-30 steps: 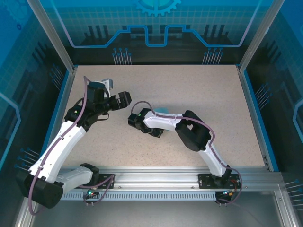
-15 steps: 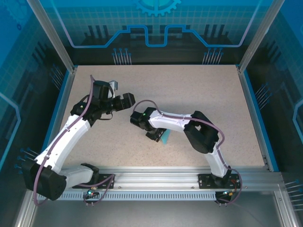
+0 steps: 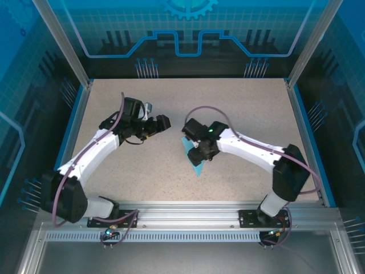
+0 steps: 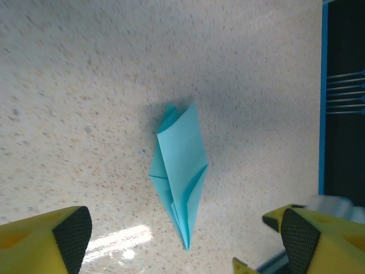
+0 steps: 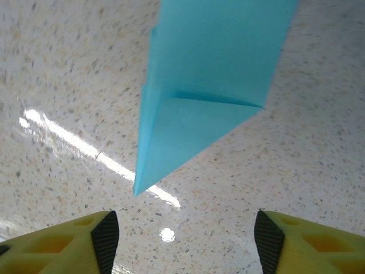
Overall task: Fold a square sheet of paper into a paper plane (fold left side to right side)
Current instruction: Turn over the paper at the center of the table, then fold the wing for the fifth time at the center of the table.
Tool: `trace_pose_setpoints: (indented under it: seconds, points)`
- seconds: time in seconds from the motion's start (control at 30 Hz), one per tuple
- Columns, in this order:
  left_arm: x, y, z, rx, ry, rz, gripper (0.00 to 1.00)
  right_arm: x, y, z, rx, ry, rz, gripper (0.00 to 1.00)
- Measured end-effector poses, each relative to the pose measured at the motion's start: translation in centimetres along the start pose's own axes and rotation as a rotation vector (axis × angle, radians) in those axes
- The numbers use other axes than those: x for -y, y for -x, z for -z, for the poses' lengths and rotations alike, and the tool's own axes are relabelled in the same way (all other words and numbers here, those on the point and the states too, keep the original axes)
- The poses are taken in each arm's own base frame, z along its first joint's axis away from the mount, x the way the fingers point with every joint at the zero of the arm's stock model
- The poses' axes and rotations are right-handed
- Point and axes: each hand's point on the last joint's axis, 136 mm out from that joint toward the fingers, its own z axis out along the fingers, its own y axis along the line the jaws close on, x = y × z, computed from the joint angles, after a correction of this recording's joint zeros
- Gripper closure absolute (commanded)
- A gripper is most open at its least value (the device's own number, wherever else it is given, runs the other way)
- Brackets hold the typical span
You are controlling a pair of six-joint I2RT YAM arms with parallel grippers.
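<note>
Hidden: from above, the right arm covers the upper end of the paper plane [image 3: 197, 165]; its lower point pokes out.
Cut off: the right wrist view crops the plane's wide end.
Left wrist view: whole creased dart, flat on the counter [image 3: 245, 108].
Plane: near the counter's middle.
Left end effector [image 3: 161, 123]: spread wide, holding nothing, beside the plane.
Right end effector [image 5: 186, 234]: fingers parted, clear of the plane's tip.

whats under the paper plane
The paper plane lies on the speckled tabletop, nothing else showing at its edges. The patch directly beneath is hidden by the paper.
</note>
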Motion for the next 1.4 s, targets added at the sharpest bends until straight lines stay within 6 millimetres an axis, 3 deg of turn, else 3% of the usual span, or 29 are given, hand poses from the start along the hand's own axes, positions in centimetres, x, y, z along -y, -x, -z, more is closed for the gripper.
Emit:
trace_pose_setpoints:
  seconds: [0.2,0.37,0.6,0.73,0.93,1.27,1.4]
  points:
    - [-1.3,-2.4,-4.5,-0.148,-0.028,0.074,0.14,3.0,0.8,1.6,0.151,0.06,-0.175,0.14]
    - [-0.8,-4.6,-7.5,-0.233,-0.041,0.062,0.15,4.8,0.6,1.9,0.261,0.112,-0.297,0.01]
    - [-1.9,-6.9,-11.4,-0.317,-0.014,0.075,0.18,7.5,-0.7,2.3,0.425,0.205,-0.48,0.0]
    - [-2.5,-7.2,-13.2,-0.343,-0.001,0.083,0.22,8.1,-0.8,2.8,0.49,0.244,-0.524,0.0]
    - [-1.9,-6.5,-14.9,-0.352,-0.027,0.073,0.37,8.1,-0.7,2.9,0.575,0.283,-0.522,0.0]
    - [-1.3,-6.1,-16.3,-0.354,-0.075,0.0,0.86,7.3,-0.9,1.3,0.526,0.347,-0.496,0.01]
    - [-0.9,-5.8,-16.4,-0.342,-0.102,-0.053,0.98,7.2,-0.5,0.4,0.474,0.412,-0.511,0.02]
